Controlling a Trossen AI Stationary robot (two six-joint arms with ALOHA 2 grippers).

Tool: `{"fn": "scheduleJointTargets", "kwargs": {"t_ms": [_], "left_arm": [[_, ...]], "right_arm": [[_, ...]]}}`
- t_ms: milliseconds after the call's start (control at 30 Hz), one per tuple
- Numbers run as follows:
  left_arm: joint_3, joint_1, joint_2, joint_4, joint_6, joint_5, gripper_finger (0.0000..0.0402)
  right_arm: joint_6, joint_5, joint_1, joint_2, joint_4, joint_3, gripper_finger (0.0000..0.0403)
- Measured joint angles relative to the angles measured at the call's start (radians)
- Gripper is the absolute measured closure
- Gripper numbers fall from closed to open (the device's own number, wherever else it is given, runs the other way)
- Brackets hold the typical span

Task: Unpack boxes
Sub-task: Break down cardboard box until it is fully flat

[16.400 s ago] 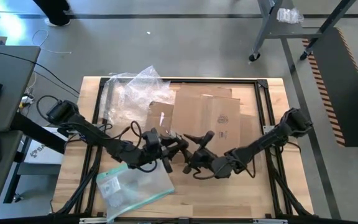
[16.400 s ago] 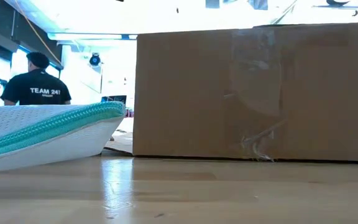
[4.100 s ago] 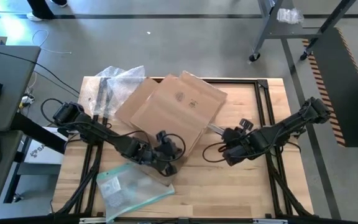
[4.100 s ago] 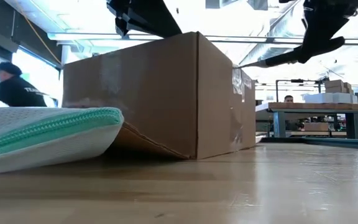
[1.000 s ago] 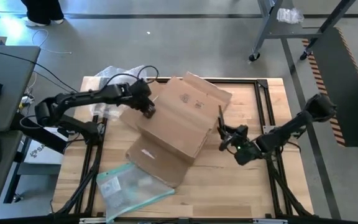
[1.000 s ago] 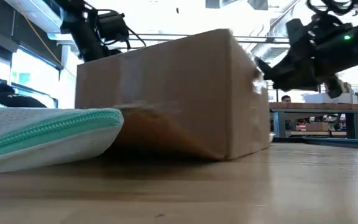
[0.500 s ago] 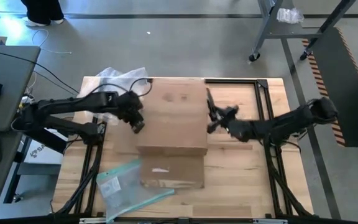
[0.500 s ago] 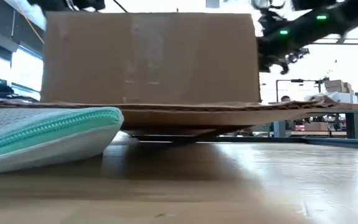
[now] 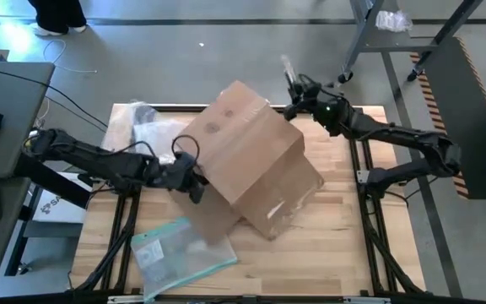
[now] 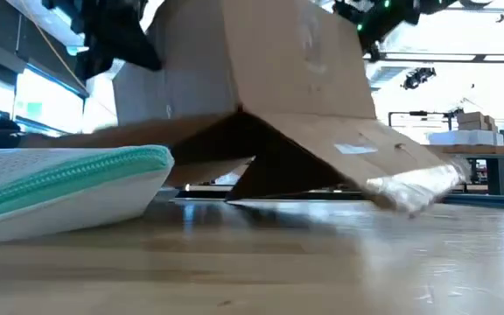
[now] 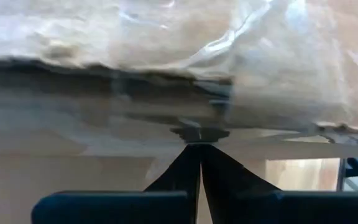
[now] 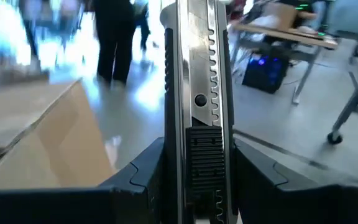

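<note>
Grey workshop floor all round, pale wooden desk (image 9: 344, 253) in the middle, carrying the cardboard box (image 9: 247, 160) tipped up on one edge, bottom flaps hanging open toward the near side. Lies between the two arms: just beside and touching the left end effector (image 9: 197, 187), a short way below and in front of the right end effector (image 9: 298, 87). Left fingers pressed together, tips up against the underside edge of the cardboard in the left wrist view; cannot tell whether a flap is actually pinched between them. Right fingers clamped on a metal box cutter (image 12: 197, 62), held clear of the box past its far top corner, blade pointing away from it. Looks light and probably empty, judging by how freely it stands tilted. Stiff across the panels but soft at the creases and flaps, so likely to fold or swing if taken by a loose flap alone. Slick where clear tape covers the seam; bare corrugated board should give better purchase. Best taken at a firm panel edge or a corner near a crease, opposite the left end effector, to stop it pivoting. Clear pouch with teal edge (image 9: 180, 253) close under the left end effector, bubble wrap (image 9: 154, 127) just beyond it, both liable to snag a sliding flap
</note>
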Motion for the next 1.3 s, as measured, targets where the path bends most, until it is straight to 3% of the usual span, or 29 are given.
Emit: {"fn": "scheduleJointTargets", "kwargs": {"t_ms": [133,267,333,567,667,800,933,1167,1233,1300], "left_arm": [[0.002,-0.042,-0.005,0.016,-0.019,-0.070,0.0401],[0.002,-0.045,0.008,0.014,-0.029,-0.097,0.0401],[0.007,-0.043,0.018,0.043,-0.029,-0.111,0.0401],[0.005,-0.046,0.069,0.083,-0.012,-0.115,0.0401],[0.026,-0.053,0.084,0.071,0.039,-0.164,0.0401],[0.109,-0.026,0.083,0.042,0.160,-0.210,0.0401],[0.188,0.122,0.083,-0.015,0.334,-0.178,0.0401],[0.211,0.496,0.113,0.002,0.649,0.018,0.0401],[0.212,0.603,0.143,0.024,0.724,0.107,0.0401],[0.211,0.689,0.186,0.063,0.786,0.240,0.0401]], "right_arm": [[-0.080,0.050,0.063,-0.033,-0.180,0.093,0.0279],[-0.138,0.216,0.120,-0.038,-0.301,0.131,0.0279],[-0.166,0.247,0.132,-0.036,-0.320,0.137,0.0279],[-0.235,0.271,0.101,-0.046,-0.332,0.144,0.0279],[-0.235,0.168,0.163,-0.083,-0.352,0.144,0.0279],[-0.120,0.061,0.349,-0.135,-0.491,0.144,0.0279],[0.029,0.090,0.636,-0.157,-0.603,0.144,0.0279],[0.521,0.494,1.137,-0.099,-0.798,0.112,0.0279],[0.703,0.597,1.236,-0.079,-0.808,0.059,0.0279],[0.882,0.627,1.302,-0.057,-0.807,-0.007,0.0279]]}}
